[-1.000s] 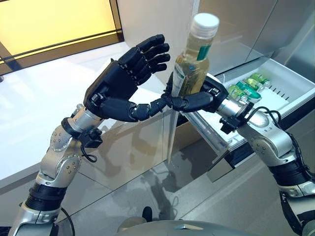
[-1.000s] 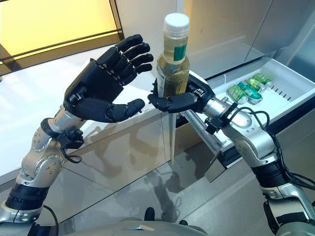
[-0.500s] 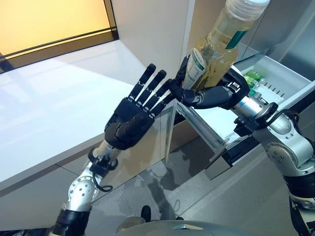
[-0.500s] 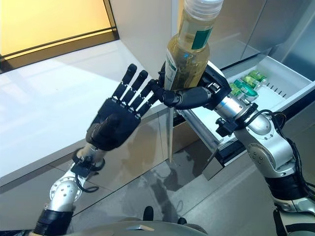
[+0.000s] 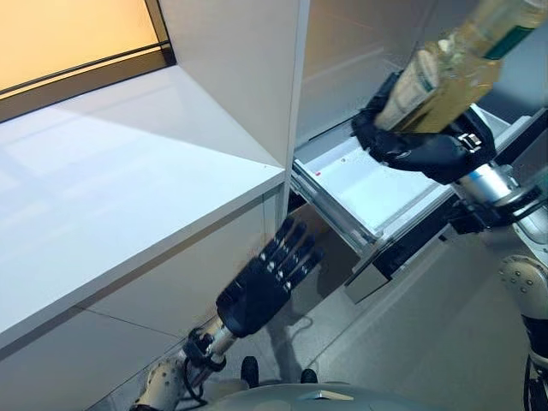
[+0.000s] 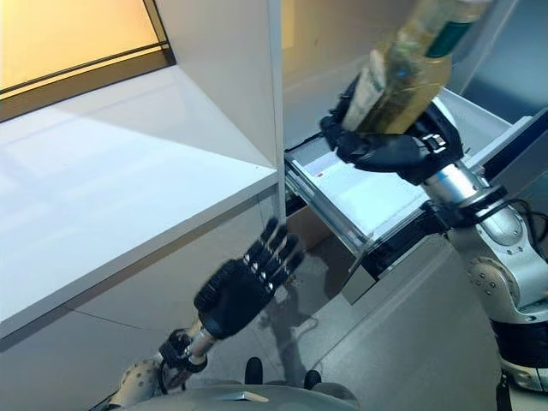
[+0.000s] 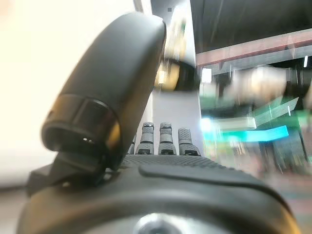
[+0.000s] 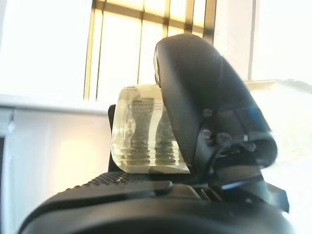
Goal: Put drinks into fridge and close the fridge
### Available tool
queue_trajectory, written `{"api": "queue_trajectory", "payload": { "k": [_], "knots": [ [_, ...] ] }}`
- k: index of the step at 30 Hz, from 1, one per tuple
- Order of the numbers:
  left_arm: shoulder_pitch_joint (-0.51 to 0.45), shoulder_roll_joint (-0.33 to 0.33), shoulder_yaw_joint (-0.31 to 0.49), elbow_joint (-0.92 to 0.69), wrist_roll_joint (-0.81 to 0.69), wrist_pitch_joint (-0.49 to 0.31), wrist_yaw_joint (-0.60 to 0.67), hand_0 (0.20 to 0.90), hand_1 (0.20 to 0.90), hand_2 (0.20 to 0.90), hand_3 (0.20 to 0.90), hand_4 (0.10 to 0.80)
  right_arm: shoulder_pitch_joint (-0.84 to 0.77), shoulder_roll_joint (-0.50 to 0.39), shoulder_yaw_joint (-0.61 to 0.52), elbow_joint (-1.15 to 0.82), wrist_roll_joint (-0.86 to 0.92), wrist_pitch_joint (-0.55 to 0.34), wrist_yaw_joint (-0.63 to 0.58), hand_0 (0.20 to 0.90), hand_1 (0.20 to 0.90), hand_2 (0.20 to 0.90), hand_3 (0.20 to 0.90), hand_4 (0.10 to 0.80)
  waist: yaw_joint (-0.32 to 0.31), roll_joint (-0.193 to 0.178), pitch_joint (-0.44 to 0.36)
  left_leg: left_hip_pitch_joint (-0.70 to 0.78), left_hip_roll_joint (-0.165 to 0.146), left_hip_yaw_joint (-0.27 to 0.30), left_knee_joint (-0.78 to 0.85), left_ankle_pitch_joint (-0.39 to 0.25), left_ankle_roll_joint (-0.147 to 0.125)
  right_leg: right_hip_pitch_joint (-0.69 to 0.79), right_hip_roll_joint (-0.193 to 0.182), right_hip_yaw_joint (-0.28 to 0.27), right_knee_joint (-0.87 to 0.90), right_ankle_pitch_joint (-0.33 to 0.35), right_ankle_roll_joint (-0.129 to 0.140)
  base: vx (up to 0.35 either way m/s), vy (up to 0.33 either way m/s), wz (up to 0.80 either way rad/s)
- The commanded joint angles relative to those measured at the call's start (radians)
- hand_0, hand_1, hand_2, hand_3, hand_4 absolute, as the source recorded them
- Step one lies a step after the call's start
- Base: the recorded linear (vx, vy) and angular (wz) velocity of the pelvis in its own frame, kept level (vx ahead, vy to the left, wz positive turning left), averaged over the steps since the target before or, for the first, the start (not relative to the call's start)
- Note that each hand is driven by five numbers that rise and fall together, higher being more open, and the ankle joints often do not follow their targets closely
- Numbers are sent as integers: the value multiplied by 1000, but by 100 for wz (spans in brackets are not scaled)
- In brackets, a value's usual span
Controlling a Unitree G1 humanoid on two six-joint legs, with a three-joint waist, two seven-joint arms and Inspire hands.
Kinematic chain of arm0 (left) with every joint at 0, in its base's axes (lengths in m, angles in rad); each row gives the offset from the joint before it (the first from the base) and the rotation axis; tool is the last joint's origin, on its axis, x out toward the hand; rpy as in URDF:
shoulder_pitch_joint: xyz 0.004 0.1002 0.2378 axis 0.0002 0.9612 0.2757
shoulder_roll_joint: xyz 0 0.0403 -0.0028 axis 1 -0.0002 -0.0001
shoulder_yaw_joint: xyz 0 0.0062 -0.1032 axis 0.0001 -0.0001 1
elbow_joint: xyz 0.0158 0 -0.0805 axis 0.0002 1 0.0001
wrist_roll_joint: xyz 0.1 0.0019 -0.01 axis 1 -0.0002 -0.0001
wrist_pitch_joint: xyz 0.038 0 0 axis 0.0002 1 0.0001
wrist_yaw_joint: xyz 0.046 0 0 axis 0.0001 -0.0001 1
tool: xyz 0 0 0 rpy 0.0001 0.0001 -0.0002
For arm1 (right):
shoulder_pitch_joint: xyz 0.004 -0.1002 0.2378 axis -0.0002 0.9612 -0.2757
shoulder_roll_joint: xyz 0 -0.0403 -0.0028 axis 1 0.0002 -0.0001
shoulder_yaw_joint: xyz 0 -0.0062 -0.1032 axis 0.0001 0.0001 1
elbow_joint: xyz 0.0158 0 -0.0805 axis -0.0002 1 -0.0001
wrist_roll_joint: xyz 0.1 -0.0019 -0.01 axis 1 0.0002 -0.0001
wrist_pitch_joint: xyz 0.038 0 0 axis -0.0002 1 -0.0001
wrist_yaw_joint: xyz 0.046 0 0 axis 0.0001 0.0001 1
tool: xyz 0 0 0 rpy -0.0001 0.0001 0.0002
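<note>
- Above the pulled-out fridge drawer [image 5: 368,184], beside the white counter [image 5: 103,197]: right hand [image 5: 428,154] clenched round bottle [image 5: 445,73].
- Bottle tilted, long axis slanting up and away to the right, cap end out of frame.
- Left hand [image 5: 261,287] low beneath counter edge, fingers straight, empty.

Before me: a glossy white counter [image 5: 128,180] under bright light, backed by an amber-lit window with a dark frame [image 5: 77,43]. A white upright panel [image 5: 248,77] stands at its right end. Below me, a grey reflective floor [image 5: 411,342].
</note>
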Motion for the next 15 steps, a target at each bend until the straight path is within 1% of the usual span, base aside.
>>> {"api": "queue_trajectory", "payload": {
  "k": [1, 3, 4, 6, 7, 8, 9, 10, 11, 12, 13, 15],
  "knots": [
    [17, -17, -8, 14, 121, -40, -63, 900, 900, 900, 900, 800, -58, 6, -157, -34, 97, -186, -12, 300, 300, 300, 200, 100, 4, -26, -103, 31, -19, 3, 2, -112, 3, -62, 4, 29, 16, 77, 52, 14, 12, -9],
    [27, -17, 10, 85, 203, -90, -11, 900, 900, 900, 900, 800, -17, -3, -200, -18, 95, -178, -38, 300, 300, 300, 200, 100, -4, -27, -104, 27, -17, 13, 2, -112, 2, -67, 6, 35, 15, 78, 55, 20, 12, -9],
    [27, -17, 12, 94, 217, -104, 1, 900, 900, 900, 900, 800, -11, -4, -204, -15, 86, -177, -44, 300, 300, 300, 200, 100, -4, -28, -104, 27, -17, 15, 2, -112, 2, -68, 6, 36, 15, 78, 55, 19, 11, -15],
    [26, -8, 15, 170, 270, -186, 104, 900, 900, 900, 900, 800, 37, -9, -238, 15, 55, -172, -34, 300, 300, 300, 200, 100, -12, -26, -104, 28, -15, 23, 2, -122, 4, -69, 9, 44, 14, 72, 58, 30, 9, -11],
    [22, -3, 14, 181, 291, -211, 127, 900, 900, 900, 900, 800, 39, -9, -240, 19, 45, -169, -37, 300, 300, 300, 200, 100, -12, -28, -103, 22, -16, 27, 2, -112, 4, -77, 9, 44, 16, 80, 57, 46, 4, -4],
    [15, 17, 11, 199, 353, -281, 191, 900, 900, 900, 900, 800, 44, -17, -243, 30, 26, -162, -42, 300, 300, 300, 200, 100, -15, -29, -104, 27, -15, 28, 2, -121, 4, -72, 10, 45, 14, 73, 59, 26, -1, -5],
    [-3, 55, -17, 224, 459, -394, 328, 900, 900, 900, 900, 800, 51, -36, -242, 46, -26, -166, -51, 300, 300, 300, 200, 100, -19, -29, -102, 25, -14, 34, 2, -117, 4, -73, 12, 47, 14, 75, 60, 64, 4, -6],
    [-10, 63, -22, 241, 478, -415, 373, 900, 900, 900, 900, 800, 50, -45, -240, 48, -33, -158, -55, 300, 300, 300, 200, 100, -19, -27, -101, 26, -14, 35, 2, -116, 5, -73, 14, 48, 14, 74, 60, 33, 4, -8],
    [-22, 70, -19, 280, 537, -490, 428, 900, 900, 900, 900, 800, 44, -53, -235, 52, -60, -147, -63, 300, 300, 300, 200, 100, -19, -27, -100, 25, -13, 37, 2, -114, 5, -74, 14, 48, 15, 74, 60, 31, 5, -13],
    [-36, 72, -6, 314, 547, -529, 496, 900, 900, 900, 900, 800, 34, -58, -227, 73, -105, -155, -66, 300, 300, 300, 200, 100, -17, -28, -100, 24, -13, 38, 2, -113, 5, -75, 15, 47, 14, 73, 60, 36, 2, -15],
    [-47, 67, 4, 340, 554, -563, 546, 900, 900, 900, 900, 800, 20, -61, -215, 86, -151, -161, -69, 300, 300, 300, 200, 100, -14, -30, -99, 24, -14, 38, 2, -112, 6, -75, 15, 46, 15, 72, 60, 41, -5, -12],
    [-66, 51, 35, 413, 630, -653, 687, 900, 900, 900, 900, 800, -9, -66, -192, 117, -194, -159, -79, 300, 300, 300, 200, 100, -3, -38, -99, 21, -15, 39, 2, -110, 6, -74, 15, 38, 14, 71, 60, 55, -22, -2]
  ]
}}
